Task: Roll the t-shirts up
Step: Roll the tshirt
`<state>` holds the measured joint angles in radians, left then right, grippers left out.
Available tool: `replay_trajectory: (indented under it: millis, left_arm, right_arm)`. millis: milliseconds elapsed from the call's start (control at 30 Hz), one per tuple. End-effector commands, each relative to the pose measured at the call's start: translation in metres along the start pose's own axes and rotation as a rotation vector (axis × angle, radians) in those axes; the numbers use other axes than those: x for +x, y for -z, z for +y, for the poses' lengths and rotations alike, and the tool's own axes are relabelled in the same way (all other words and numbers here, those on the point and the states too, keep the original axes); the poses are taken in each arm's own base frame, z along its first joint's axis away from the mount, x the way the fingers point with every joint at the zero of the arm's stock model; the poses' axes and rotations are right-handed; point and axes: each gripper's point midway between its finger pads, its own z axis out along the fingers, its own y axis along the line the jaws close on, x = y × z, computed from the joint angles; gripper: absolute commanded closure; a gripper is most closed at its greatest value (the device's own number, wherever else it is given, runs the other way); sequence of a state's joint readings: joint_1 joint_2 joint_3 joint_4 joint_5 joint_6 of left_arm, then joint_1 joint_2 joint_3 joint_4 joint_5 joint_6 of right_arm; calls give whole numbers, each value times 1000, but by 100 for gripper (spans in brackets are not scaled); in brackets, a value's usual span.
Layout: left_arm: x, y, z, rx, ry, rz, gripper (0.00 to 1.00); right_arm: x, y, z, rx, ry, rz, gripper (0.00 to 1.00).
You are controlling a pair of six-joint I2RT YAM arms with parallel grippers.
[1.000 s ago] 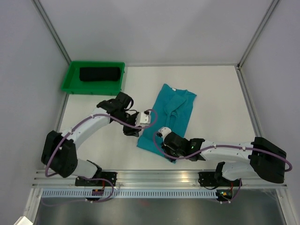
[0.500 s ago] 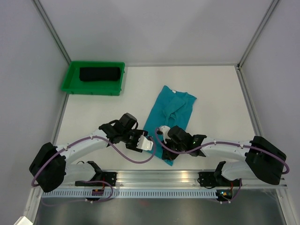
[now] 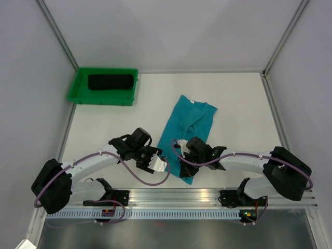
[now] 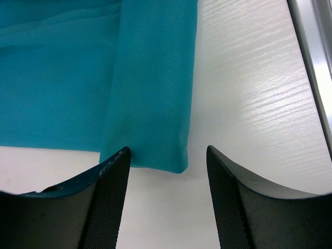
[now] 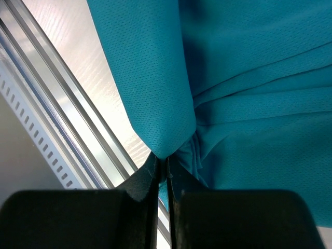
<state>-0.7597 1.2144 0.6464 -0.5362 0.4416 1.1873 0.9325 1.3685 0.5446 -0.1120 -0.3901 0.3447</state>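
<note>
Here, just beyond the aluminium rail [image 3: 176, 194] at 6 o'clock, 2 grippers meet at the bottom hem of the teal t-shirt [image 3: 190, 123]. The right gripper [image 3: 182, 170] is clamped tight on a bunched fold of that hem. In the right wrist view its 2 fingers press together with teal cloth pinched at their tips. At 9 o'clock from it, the left gripper [image 3: 158, 165] stands with its jaws parted and grips nothing. In the left wrist view its black fingers [image 4: 111, 181] flank the corner of a turned-over strip of the hem. 1 fingertip sits at the cloth's edge, and the other is over the bare white table [image 3: 244, 114].

The teal t-shirt lies flat on the table near its middle, folded into a narrow band. It runs from the hem at 7 o'clock to the collar at 1 o'clock. Far off in the 10 o'clock corner, well apart from both arms, the black t-shirt [image 3: 110, 82] rests as a compact roll inside the green tray [image 3: 75, 96].
</note>
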Motion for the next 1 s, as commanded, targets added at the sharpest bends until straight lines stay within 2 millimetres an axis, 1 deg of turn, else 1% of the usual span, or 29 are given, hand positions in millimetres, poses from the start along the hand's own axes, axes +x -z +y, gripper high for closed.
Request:
replay_trajectory:
  millis: [0, 100, 133, 267, 300, 467, 567, 600, 667, 700, 733, 767, 800, 833, 867, 900, 933, 967]
  left_arm:
    - [-22, 8, 0, 18, -87, -77, 34]
    - [-22, -2, -1, 27, -71, -68, 33]
    - [-25, -4, 7, -1, -80, -72, 33]
    - [-26, -10, 20, -17, -81, -50, 32]
    - [-23, -14, 18, 0, -76, -40, 30]
    - [-6, -25, 11, 39, -59, 20, 30]
    - [4, -29, 6, 56, -44, 52, 34]
    - [6, -30, 4, 63, -47, 58, 39]
    - [10, -31, 0, 72, -43, 69, 51]
    - [11, -32, -1, 74, -28, 74, 67]
    - [12, -31, 0, 70, -18, 78, 73]
    - [11, -30, 1, 66, -13, 83, 78]
    - [11, -28, -2, 76, 2, 88, 89]
    - [9, -26, 0, 77, 9, 88, 94]
    - [7, -24, -1, 90, 18, 83, 97]
    - [5, -22, -3, 107, 37, 78, 98]
    - [1, -16, -8, 150, 63, 78, 98]
    - [-6, -14, -13, 184, 86, 43, 98]
  right_arm:
    - [-8, -1, 4, -32, 28, -15, 96]
    - [-8, -2, 6, -40, 33, -11, 95]
    - [-8, -3, 6, -43, 33, -5, 96]
    - [-7, -4, 6, -47, 37, 3, 96]
    - [-7, -4, 5, -47, 36, 1, 96]
    - [-8, -3, 5, -51, 40, -8, 95]
    - [-6, -2, 5, -57, 40, -6, 94]
    - [-6, -2, 5, -57, 41, -6, 94]
    - [-9, -2, 2, -34, 44, -12, 84]
    - [-6, -1, -1, -17, 40, 2, 81]
    - [-8, 1, -1, -9, 40, -1, 73]
    - [-11, 3, -4, 17, 35, -16, 68]
    - [-9, 5, -5, 31, 27, -15, 63]
    - [-10, 8, -7, 44, 21, -25, 58]
    - [-13, 12, -10, 70, 19, -49, 56]
    - [-10, 15, -13, 94, 0, -41, 55]
    - [-10, 17, -14, 105, -6, -46, 54]
    - [-13, 21, -11, 105, -5, -63, 53]
